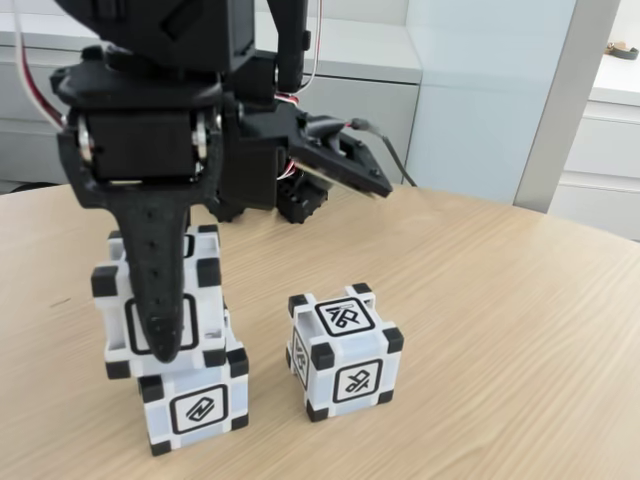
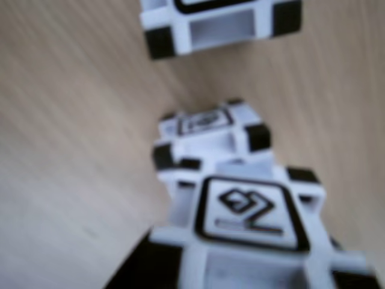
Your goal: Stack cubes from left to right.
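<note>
Three white cubes with black corners stand on the wooden table (image 1: 500,330). At the left of the fixed view, one cube (image 1: 207,315) rests on top of another cube (image 1: 197,408), shifted a little left and back of it. My gripper (image 1: 165,330) is shut on the upper cube, its black front finger (image 1: 160,300) lying down across the cube's front face while the other finger is hidden behind. A third cube (image 1: 345,352) stands alone to the right. The wrist view shows the held cube (image 2: 252,211) close up, the lower cube (image 2: 207,135) beneath it and the lone cube (image 2: 219,24) at the top edge.
The arm's black body (image 1: 200,110) rises behind the stack. Bare tabletop stretches to the right and front of the lone cube. White cabinets (image 1: 360,80) and a pale wall panel stand beyond the table's far edge.
</note>
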You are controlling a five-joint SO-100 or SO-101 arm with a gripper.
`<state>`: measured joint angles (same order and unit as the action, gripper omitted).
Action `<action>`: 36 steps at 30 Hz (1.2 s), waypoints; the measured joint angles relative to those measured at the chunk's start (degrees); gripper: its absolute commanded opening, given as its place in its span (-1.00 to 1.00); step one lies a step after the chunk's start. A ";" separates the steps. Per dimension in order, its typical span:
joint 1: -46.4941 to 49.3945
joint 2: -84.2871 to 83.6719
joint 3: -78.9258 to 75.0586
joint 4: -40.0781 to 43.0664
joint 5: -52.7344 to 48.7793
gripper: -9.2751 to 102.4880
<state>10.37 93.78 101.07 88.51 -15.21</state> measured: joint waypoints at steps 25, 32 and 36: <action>-20.65 19.42 -0.09 16.00 12.48 0.01; -24.43 8.61 -0.09 16.00 15.91 0.00; -23.82 -1.41 -0.44 16.00 17.75 0.00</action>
<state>-13.45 92.37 100.63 104.50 2.55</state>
